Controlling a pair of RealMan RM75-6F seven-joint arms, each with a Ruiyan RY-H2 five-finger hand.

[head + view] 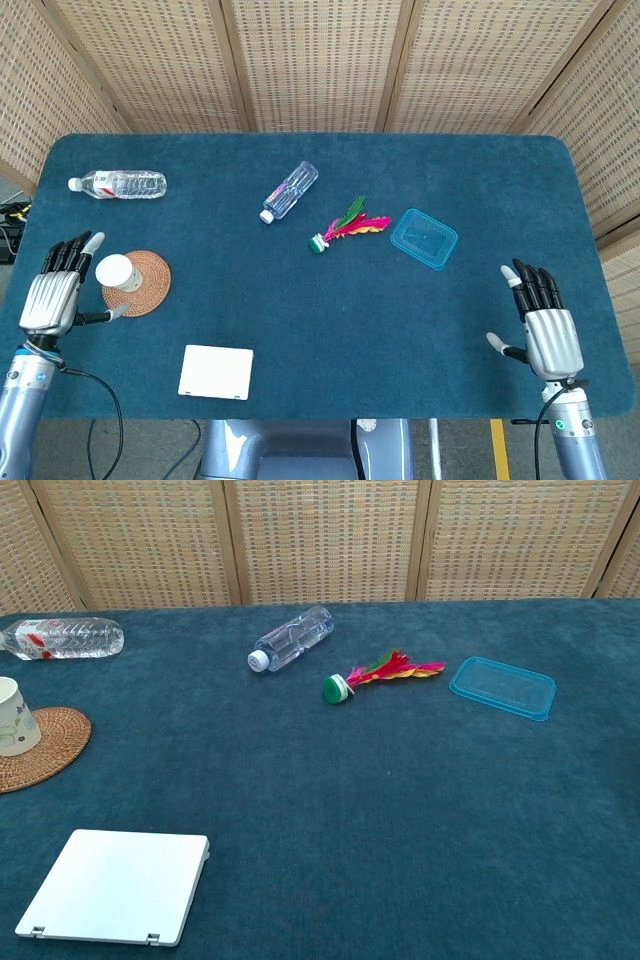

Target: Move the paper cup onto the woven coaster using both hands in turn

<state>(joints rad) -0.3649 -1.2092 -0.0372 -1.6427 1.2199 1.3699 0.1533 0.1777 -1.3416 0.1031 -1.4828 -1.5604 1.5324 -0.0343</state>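
The white paper cup [115, 272] [14, 717] stands upright on the left part of the round woven coaster [138, 283] [42, 747] near the table's left edge. My left hand [55, 293] is just left of the cup, apart from it, fingers spread and holding nothing. My right hand [544, 329] rests open near the table's front right, far from the cup. Neither hand shows in the chest view.
A flat white box [216, 372] [115, 886] lies in front of the coaster. Two clear bottles [118, 184] [290, 190] lie on their sides at the back. A feathered shuttlecock [345, 226] and a blue lid [424, 238] sit mid-table.
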